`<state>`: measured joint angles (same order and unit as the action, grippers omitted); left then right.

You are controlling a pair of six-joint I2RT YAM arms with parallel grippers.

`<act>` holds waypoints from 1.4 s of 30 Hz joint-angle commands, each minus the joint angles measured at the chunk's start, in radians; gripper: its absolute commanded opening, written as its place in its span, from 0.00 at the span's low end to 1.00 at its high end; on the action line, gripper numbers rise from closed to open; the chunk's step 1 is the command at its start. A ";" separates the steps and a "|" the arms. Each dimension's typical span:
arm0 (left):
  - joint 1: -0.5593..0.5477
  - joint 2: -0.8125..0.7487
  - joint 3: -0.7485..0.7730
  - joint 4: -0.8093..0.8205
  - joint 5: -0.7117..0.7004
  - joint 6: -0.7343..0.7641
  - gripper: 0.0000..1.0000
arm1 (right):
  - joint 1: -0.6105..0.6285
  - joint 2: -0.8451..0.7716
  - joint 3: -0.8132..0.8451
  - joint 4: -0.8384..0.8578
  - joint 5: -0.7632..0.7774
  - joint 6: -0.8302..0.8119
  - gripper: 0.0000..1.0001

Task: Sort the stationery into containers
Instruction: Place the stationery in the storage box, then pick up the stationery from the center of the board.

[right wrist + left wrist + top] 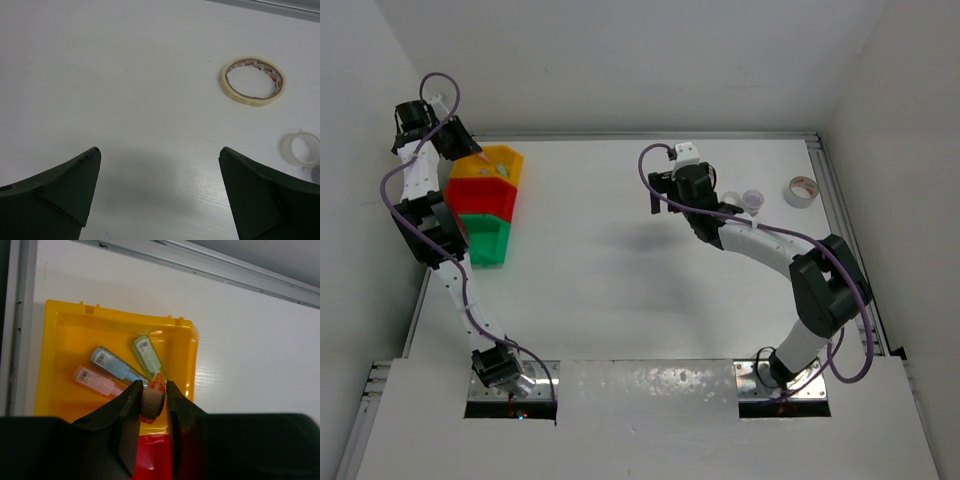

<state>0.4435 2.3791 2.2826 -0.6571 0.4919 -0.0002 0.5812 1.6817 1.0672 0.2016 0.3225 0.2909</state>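
The orange capsule (152,401) is pinched in your left claw (153,386) over the yellow bin (65,315), clear of the red bin (150,460). Release it here. Your right claw (159,150) gapes wide near the tape rings (250,100) by the worktop's (125,75) far right corner.

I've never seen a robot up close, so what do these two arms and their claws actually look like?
The left arm and right arm are alike: white tube-like links joined by black joints, each trailed by a looping purple cable. The left claw and right claw each have two black, wedge-shaped fingers.
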 commanded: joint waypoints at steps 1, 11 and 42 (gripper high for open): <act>0.006 0.023 0.003 0.070 0.005 -0.008 0.25 | -0.017 -0.063 -0.006 -0.017 0.026 0.019 0.99; 0.008 -0.053 -0.011 0.093 -0.065 0.034 0.81 | -0.171 -0.108 0.085 -0.298 0.059 0.126 0.52; -0.114 -0.370 -0.279 -0.084 0.074 0.074 0.56 | -0.744 0.256 0.346 -0.398 0.437 0.754 0.63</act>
<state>0.3271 2.0483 2.0071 -0.7509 0.5426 0.0597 -0.1741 1.9427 1.3617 -0.2249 0.6834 0.9867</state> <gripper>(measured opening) 0.557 0.640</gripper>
